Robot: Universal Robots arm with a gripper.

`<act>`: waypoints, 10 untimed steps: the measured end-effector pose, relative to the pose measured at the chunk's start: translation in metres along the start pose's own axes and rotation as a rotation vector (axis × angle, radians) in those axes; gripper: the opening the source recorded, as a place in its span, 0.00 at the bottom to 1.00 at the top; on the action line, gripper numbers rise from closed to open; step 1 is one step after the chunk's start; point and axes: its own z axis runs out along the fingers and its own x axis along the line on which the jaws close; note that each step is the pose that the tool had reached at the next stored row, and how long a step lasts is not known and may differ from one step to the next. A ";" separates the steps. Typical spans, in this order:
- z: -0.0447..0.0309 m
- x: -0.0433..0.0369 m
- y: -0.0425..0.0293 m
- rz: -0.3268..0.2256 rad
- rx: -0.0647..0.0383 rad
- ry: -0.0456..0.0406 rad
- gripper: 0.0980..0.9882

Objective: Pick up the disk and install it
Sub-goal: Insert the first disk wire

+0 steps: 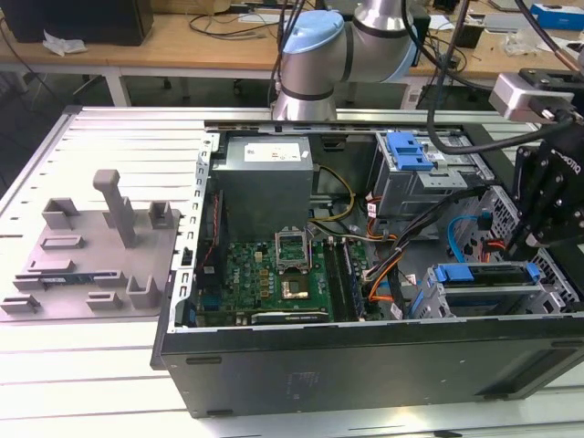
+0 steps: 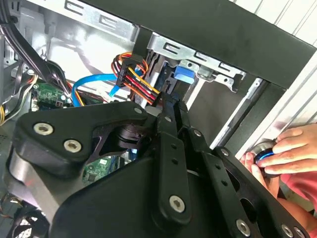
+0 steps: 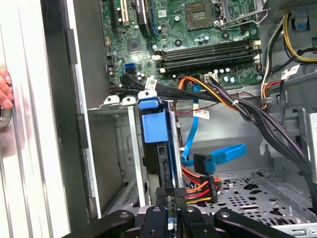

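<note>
The disk point(image 3: 152, 124) is stood on edge in the drive cage point(image 1: 438, 306) at the corner of the open computer case point(image 1: 365, 365), at the exterior view's right. The gripper point(image 3: 171, 218) is seen clamped on its rear edge, apparently to keep it square to the cage rails and clear of the power cables point(image 3: 198, 191) just beside.

I am seeing soft, even room light: the metal table point(image 3: 25, 173) is glaring white, and the case's inner wall point(image 3: 99, 163) is sitting in shadow.
</note>
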 end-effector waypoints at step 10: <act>0.0001 0.0007 0.0030 -0.054 0.006 -0.0355 0.08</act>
